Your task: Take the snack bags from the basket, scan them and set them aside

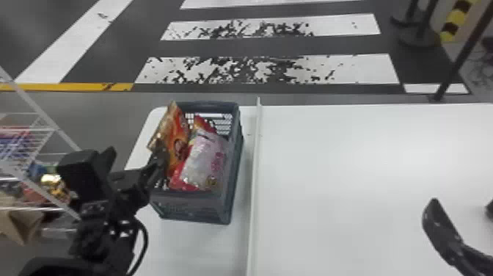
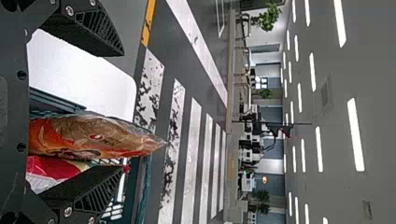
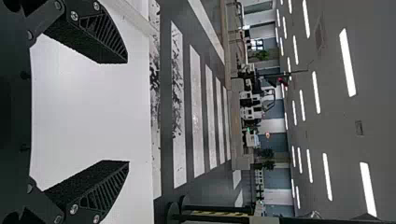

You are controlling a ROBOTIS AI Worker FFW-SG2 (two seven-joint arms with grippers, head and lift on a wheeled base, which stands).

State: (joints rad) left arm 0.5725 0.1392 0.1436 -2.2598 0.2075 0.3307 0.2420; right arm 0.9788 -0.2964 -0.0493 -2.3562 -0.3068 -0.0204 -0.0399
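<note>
Left gripper spread wide at the basket's left, straddling the orange snack bag propped inside, likely to pinch it clear of the white-and-pink bag; right gripper, open too, well right of the basket

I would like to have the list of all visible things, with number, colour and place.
basket: one, grey-blue, on table's left part
orange-brown bag: one, basket's left side
white-and-pink bag: one, basket's right side
red packaging: count unclear, around white-and-pink bag
table: white, ahead
strip: one, white, right of basket
rack: one, white, far left, holding mixed packets
floor: grey, white-striped, beyond
posts: several, black, far right
left gripper: black, open around orange-brown bag
right gripper: black, open, over table
</note>
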